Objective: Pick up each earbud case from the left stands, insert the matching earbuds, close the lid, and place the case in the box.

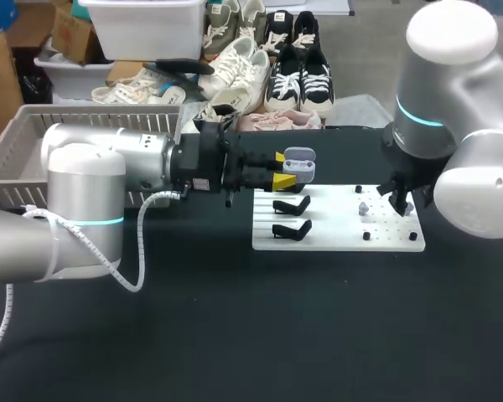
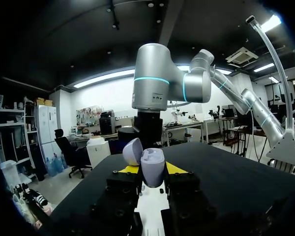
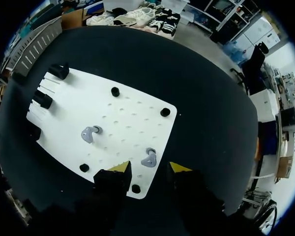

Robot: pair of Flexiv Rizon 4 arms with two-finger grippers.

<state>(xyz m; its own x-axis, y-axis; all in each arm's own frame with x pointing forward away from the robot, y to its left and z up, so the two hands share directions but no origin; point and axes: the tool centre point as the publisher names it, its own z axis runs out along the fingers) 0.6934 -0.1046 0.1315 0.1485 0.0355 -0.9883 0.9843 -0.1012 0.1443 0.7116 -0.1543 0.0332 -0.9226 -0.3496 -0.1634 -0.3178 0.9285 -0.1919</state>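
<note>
A pale lavender earbud case (image 1: 299,165) hangs above the board's left part with its lid open, and my left gripper (image 1: 283,169) is shut on it. From the left wrist, the case (image 2: 151,167) stands between the yellow tips, its lid (image 2: 132,151) tipped back. Three black stands (image 1: 291,205) sit on the white board (image 1: 335,234). My right gripper (image 3: 147,169) hovers open over the board's right end. One grey earbud (image 3: 148,158) lies between and just ahead of its fingers, touching neither. A second earbud (image 3: 90,133) lies further in on the board.
A grey slatted basket (image 1: 33,142) stands at the table's back left, behind my left arm. Small black pegs (image 3: 164,112) stick up around the earbuds on the board. The dark tabletop (image 1: 277,335) stretches in front of the board.
</note>
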